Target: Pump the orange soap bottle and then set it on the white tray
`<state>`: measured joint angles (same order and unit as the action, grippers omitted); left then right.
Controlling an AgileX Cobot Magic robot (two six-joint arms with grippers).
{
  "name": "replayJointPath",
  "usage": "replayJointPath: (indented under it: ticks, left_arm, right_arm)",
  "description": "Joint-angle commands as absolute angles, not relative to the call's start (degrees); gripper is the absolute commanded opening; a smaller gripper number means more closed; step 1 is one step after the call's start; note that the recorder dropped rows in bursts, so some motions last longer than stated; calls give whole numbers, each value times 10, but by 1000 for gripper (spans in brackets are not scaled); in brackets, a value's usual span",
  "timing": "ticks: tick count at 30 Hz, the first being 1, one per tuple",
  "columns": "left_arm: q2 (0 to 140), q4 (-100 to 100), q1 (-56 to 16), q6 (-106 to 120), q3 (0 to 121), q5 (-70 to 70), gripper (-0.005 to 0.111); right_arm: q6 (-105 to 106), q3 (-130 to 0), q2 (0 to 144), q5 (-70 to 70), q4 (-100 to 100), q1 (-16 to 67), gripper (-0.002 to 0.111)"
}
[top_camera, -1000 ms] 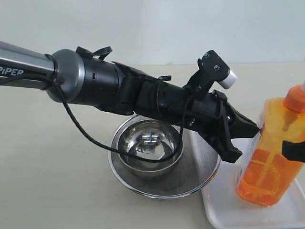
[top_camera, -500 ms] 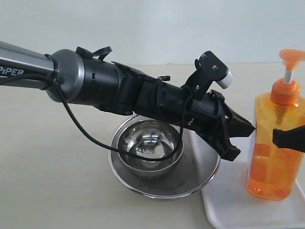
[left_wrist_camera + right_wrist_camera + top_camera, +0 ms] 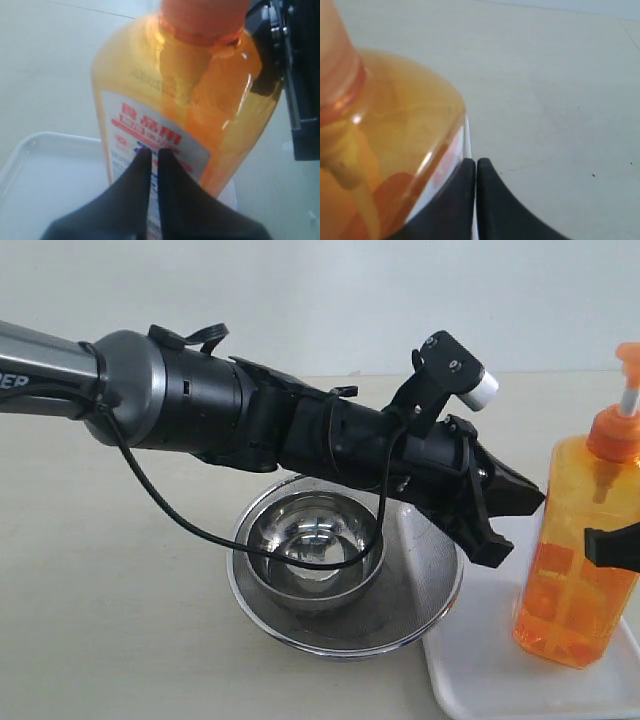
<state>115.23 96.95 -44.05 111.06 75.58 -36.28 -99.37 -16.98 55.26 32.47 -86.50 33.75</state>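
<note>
soap bottle (image 3: 572, 560) on tray (image 3: 470, 680) | tray right of strainer (image 3: 420, 592) | bowl (image 3: 310, 532) in strainer

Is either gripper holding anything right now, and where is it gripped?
Nothing is held. The left gripper and right gripper are both shut empty beside the orange soap bottle, which stands on the white tray.

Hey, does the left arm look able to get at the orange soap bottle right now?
Probably yes: the left gripper points at the orange soap bottle from close by, with nothing between them. Its jaws are shut, though, and the right gripper sits beside the bottle too.
</note>
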Motion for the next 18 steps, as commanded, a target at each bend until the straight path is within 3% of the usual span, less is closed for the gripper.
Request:
replayJointPath:
  ticks: [1, 12, 18]
  left_arm:
    - [1132, 974, -447, 1104, 760, -362, 5]
    - [1131, 950, -459, 1075, 760, -370, 5]
    - [1131, 947, -478, 1075, 760, -304, 5]
  right_arm:
    - [-982, -172, 528, 336, -832, 338, 0]
    - [-926, -172, 506, 310, -761, 338, 0]
    - [-831, -172, 504, 407, -648, 338, 0]
